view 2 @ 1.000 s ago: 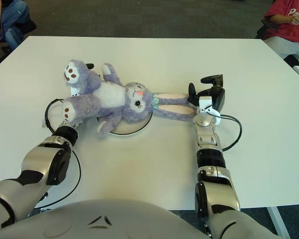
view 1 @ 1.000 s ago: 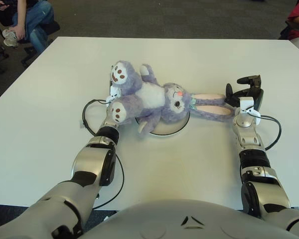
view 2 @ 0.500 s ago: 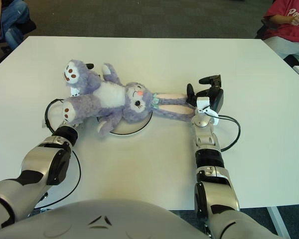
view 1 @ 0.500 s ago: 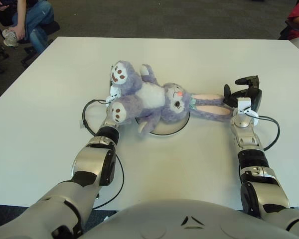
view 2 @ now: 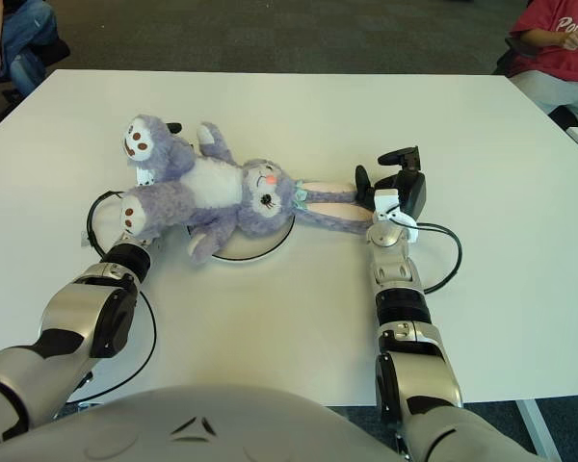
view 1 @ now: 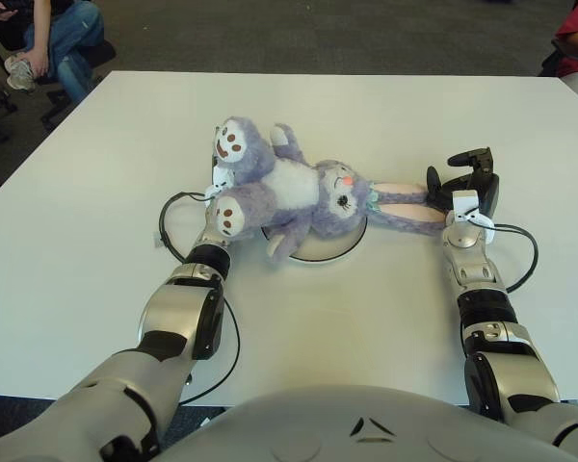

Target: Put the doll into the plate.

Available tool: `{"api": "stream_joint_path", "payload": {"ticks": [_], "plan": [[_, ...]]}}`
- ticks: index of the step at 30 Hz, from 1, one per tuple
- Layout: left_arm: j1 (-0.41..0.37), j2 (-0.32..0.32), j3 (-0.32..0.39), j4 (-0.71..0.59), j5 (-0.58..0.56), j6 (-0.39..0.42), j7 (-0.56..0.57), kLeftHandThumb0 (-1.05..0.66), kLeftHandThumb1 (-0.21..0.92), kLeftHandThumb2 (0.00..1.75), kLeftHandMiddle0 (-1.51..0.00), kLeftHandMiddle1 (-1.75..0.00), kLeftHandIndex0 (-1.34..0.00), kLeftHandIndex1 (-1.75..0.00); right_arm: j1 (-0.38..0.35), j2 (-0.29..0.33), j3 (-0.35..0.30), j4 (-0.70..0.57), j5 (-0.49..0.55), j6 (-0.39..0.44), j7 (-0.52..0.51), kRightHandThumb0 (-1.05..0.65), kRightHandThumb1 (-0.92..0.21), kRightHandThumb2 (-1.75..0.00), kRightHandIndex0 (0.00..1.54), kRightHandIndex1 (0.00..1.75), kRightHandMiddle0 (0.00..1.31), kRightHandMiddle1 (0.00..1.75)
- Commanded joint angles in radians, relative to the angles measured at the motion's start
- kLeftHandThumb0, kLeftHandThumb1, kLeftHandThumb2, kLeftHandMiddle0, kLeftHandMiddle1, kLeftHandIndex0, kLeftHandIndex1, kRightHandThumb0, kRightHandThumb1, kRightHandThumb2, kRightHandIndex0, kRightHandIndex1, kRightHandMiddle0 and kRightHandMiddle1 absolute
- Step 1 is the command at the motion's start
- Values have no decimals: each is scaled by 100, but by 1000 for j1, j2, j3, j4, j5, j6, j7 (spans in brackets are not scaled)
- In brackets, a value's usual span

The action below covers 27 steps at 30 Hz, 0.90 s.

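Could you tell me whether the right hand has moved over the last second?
Yes. The right hand has shifted left along the table, toward the plate, pressing at the doll's ears.

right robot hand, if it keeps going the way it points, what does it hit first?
The right robot hand points away from the robot, slightly left. Its fingers already sit at the tips of the doll's long ears, so those come first. Past them, only bare table; contact depth is unclear.

lilac doll (view 1: 289, 188), white plate (view 1: 326, 247), white table (view 1: 385, 115)
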Motion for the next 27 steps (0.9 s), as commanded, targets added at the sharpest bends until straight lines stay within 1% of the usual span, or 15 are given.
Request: {"api": "stream_joint_path", "payload": {"ticks": [1, 8, 12, 19, 27], "plan": [[33, -3, 0, 21, 3, 11, 0, 39, 55, 98, -46, -169, 0, -135, 7, 1, 6, -7, -15, 15, -14, 0, -39, -115, 68, 156, 37, 166], [34, -3, -1, 19, 4, 11, 2, 40, 54, 99, -46, -169, 0, -136, 17, 1, 14, -18, -10, 14, -2, -1, -35, -120, 69, 161, 42, 161], [35, -4, 0, 17, 2, 11, -1, 40, 54, 99, -46, -169, 0, -135, 21, 1, 14, -21, -5, 19, 5, -1, -35, -121, 67, 164, 40, 162], [35, -4, -1, 17, 3, 10, -2, 40, 54, 99, -47, -169, 0, -132, 25, 1, 16, -33, -11, 33, 2, -1, -37, -120, 66, 164, 38, 164], [34, -5, 0, 18, 1, 8, -7, 40, 54, 99, -47, -169, 0, -131, 26, 1, 13, -32, -1, 22, 12, 0, -40, -114, 66, 155, 36, 167]]}}
